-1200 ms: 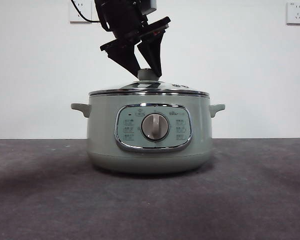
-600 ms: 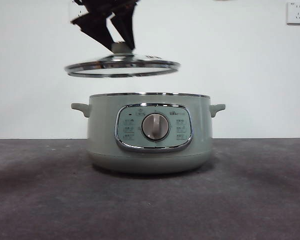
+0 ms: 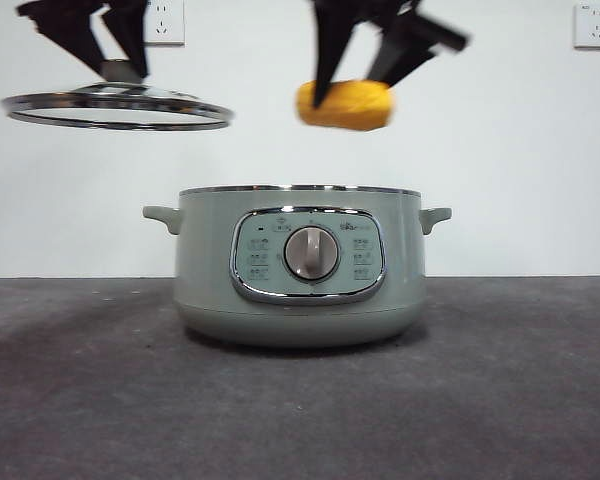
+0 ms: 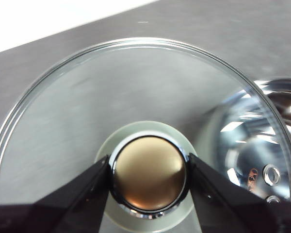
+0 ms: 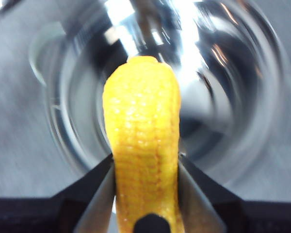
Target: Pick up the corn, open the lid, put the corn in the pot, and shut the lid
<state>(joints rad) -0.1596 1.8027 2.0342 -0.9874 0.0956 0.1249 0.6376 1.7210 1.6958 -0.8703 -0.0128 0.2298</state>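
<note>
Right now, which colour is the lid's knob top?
Shiny bronze-gold knob, chrome-ringed; left wrist view.

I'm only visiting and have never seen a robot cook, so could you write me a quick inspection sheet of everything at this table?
Surface: dark grey table, bare around the pot.
Job's things: pot open, upright; lid held in the air off to one side of it; corn held above the opening.
Clutter: nothing seen.
Grippers: left gripper shut on the lid's knob; right gripper shut on the corn.
Cables: nothing seen.
Surroundings: white wall with two sockets.
</note>
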